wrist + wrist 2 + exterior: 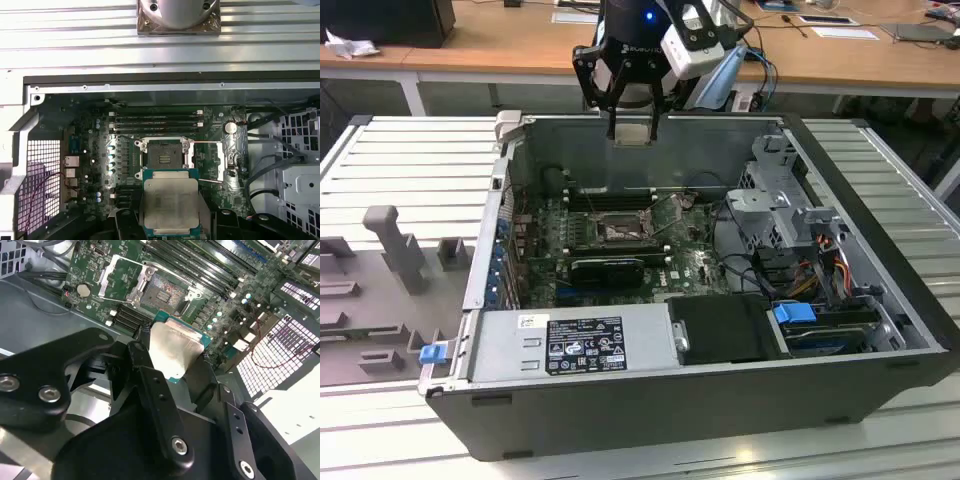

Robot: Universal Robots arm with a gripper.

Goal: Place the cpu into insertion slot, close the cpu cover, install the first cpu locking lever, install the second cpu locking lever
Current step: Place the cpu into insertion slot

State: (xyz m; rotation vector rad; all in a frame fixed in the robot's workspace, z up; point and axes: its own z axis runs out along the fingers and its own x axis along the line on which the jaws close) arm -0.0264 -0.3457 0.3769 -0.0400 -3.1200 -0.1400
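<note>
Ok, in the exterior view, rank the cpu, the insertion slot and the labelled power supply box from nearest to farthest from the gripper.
1. The cpu, clamped in the gripper over the case's far wall.
2. The insertion slot, middle of the board, lower down.
3. The power supply box, along the case's near edge.

Black end effector (pixel 632 128), jointed linkage fingers (pixel 150 385) with silver screws (pixel 179 445), white box (pixel 692 35) beside it, blue light (pixel 647 15) above it

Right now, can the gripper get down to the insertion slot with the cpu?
Probably yes: the gripper holds the cpu above the case, the insertion slot lies uncovered, cpu cover swung aside, nothing over it.
</note>
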